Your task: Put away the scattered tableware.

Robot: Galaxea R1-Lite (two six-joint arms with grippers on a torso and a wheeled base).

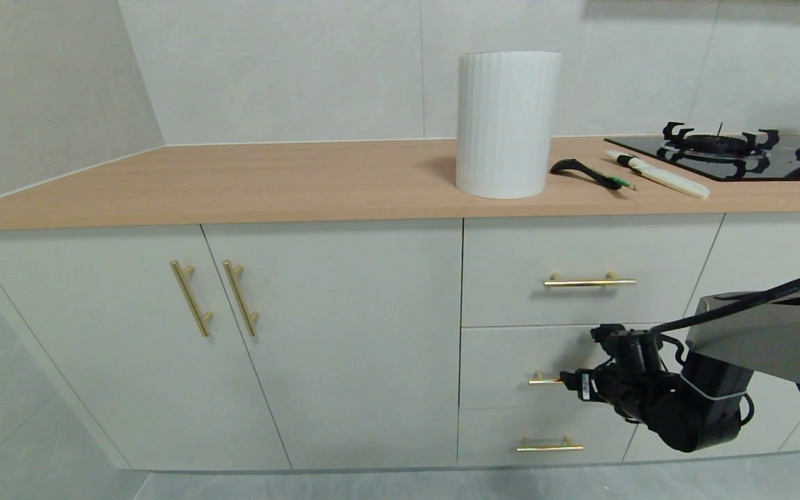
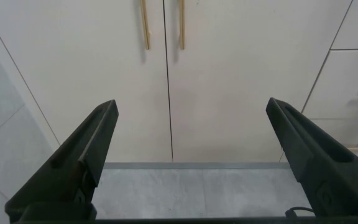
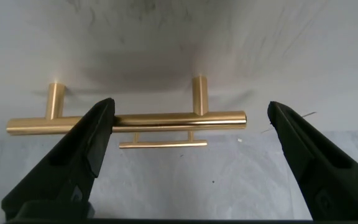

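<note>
Brass middle drawer handle at your wide-open right gripper; black spoon and pale knife up on the wooden counter.

Head view: the spoon and knife lie side by side just right of the white ribbed canister, beside the hob, with their long axes slanting from back left to front right. Your right gripper sits well below them, at the drawer front. Left wrist view: your left gripper hangs spread and empty before the cupboard doors, well apart from the drawers. Right wrist view: the handle's bar runs level, in line with the finger gap rather than across it. One finger is in front of the bar, and the bar's free end lies between the two. I judge the drawer comes first, and the right arm is the nearer to both the drawer and the tableware.
</note>
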